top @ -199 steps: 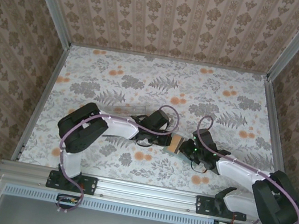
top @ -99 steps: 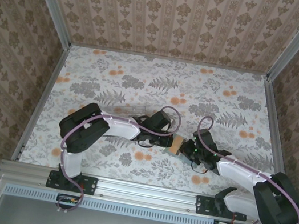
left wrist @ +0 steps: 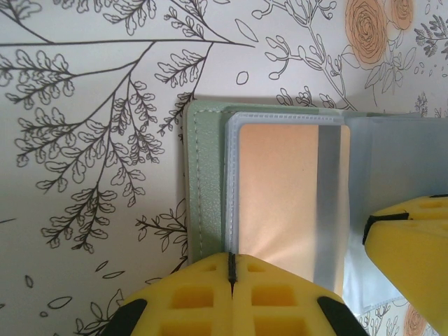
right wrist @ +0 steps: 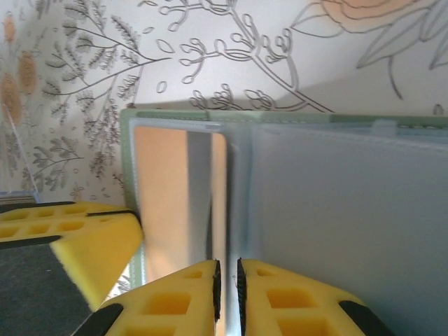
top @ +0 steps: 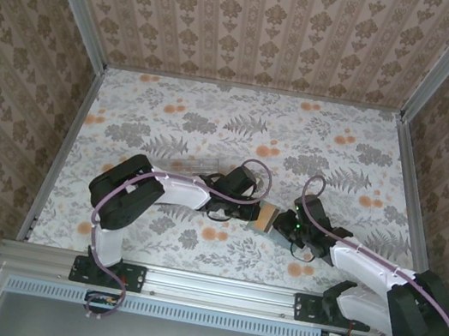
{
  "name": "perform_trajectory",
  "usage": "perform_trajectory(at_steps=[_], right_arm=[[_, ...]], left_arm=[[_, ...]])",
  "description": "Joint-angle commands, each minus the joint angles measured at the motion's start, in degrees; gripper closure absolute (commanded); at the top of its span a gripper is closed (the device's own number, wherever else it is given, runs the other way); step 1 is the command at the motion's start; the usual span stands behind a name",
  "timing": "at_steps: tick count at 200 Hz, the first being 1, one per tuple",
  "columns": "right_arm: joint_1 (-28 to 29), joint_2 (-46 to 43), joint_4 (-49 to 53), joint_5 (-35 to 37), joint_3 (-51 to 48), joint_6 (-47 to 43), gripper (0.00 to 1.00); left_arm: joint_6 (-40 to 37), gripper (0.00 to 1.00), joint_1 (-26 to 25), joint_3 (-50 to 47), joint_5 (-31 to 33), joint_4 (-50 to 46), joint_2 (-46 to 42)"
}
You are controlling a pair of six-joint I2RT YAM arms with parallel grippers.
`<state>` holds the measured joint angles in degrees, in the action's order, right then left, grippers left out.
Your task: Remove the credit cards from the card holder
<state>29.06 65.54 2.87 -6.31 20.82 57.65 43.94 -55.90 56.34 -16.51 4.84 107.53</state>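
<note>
We have the left hand (left wrist: 231, 260) pressed together on an edge of the open card holder (left wrist: 207, 175), the right hand (right wrist: 227, 267) nearly closed, not yet pinching anything, beside the card's edge.

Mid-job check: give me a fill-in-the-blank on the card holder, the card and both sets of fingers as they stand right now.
1. The card holder lies ___ on the floral table, between the two arms.
2. The tan-orange card is tucked ___ the holder, not out on the table.
3. The left gripper has its fingers ___, with no gap between them.
4. The right gripper has fingers coloured ___.

Missing words: open; inside; shut; yellow
</note>
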Motion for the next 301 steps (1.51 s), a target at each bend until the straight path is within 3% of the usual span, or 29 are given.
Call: perform_trajectory(at_steps=[1, 238, 281, 301], right_arm=[[-0.4, 0.5, -0.2, -0.6, -1.0, -0.3, 0.81], [-1.6, 5.7, -10.3, -6.5, -2.7, 0.5, 0.82], [-2.3, 3.7, -9.0, -5.9, -3.7, 1.1, 1.0], [-3.2, 1.0, -6.2, -4.8, -4.6, 1.2, 1.0]], left_arm=[[0.1, 0.96, -0.4, 0.1, 0.0, -2.7, 1.6], [-0.2, 0.96, -1.1, 1.1, -0.6, -3.2, 2.4], [-0.1, 0.96, -1.1, 1.2, -0.4, -3.5, 2.3], [0.0, 0.97, -1.1, 1.2, 0.2, -4.2, 2.0]])
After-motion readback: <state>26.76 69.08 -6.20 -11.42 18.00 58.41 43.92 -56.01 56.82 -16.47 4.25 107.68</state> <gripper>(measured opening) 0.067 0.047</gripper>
